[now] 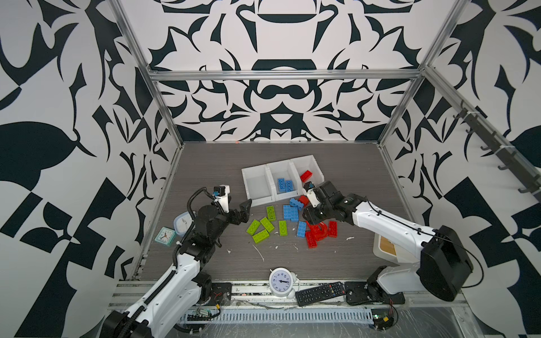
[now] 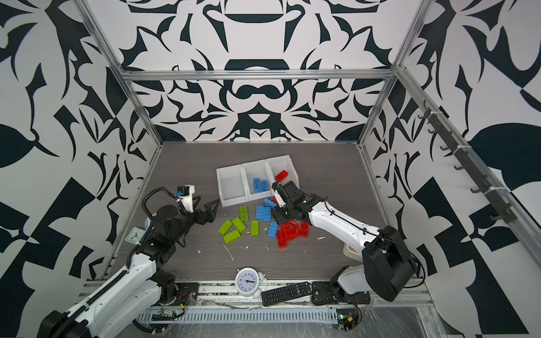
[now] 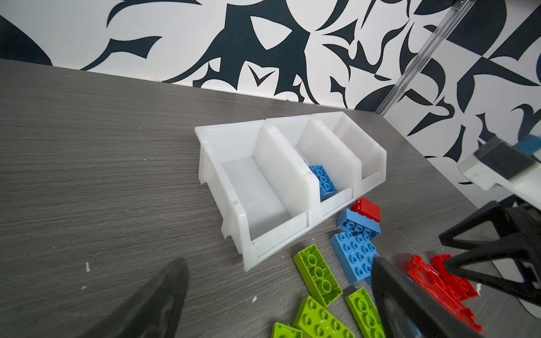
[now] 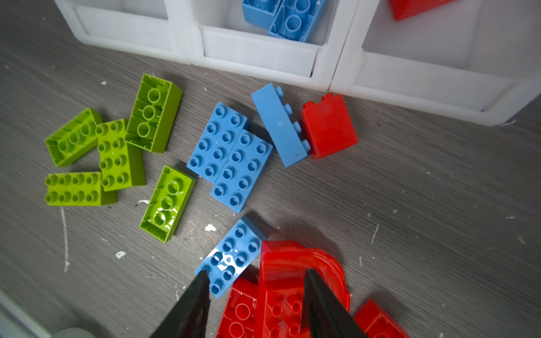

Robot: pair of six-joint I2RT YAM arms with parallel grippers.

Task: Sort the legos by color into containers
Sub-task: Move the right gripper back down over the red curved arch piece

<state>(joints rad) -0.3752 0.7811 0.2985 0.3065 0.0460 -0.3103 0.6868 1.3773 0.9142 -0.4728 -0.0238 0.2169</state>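
The containers (image 1: 257,187), three joined white bins, stand mid-table. In both top views the middle bin holds two blue bricks (image 1: 284,185) and the right bin a red brick (image 1: 306,175); the left bin is bare. Loose legos lie in front: several green bricks (image 1: 266,225), several blue bricks (image 1: 291,212), red bricks and a red arch (image 1: 322,229). My right gripper (image 4: 256,275) is above the red pile, one finger over the arch (image 4: 292,263), the other over a blue brick (image 4: 231,257). My left gripper (image 1: 244,210) hovers open left of the green bricks.
A white alarm clock (image 1: 281,282) and a black remote (image 1: 320,292) lie at the front edge. A small teal clock (image 1: 164,235) and a round lidded tub (image 1: 183,222) sit at the left. A white bin with a wooden lid (image 1: 386,247) is under the right arm.
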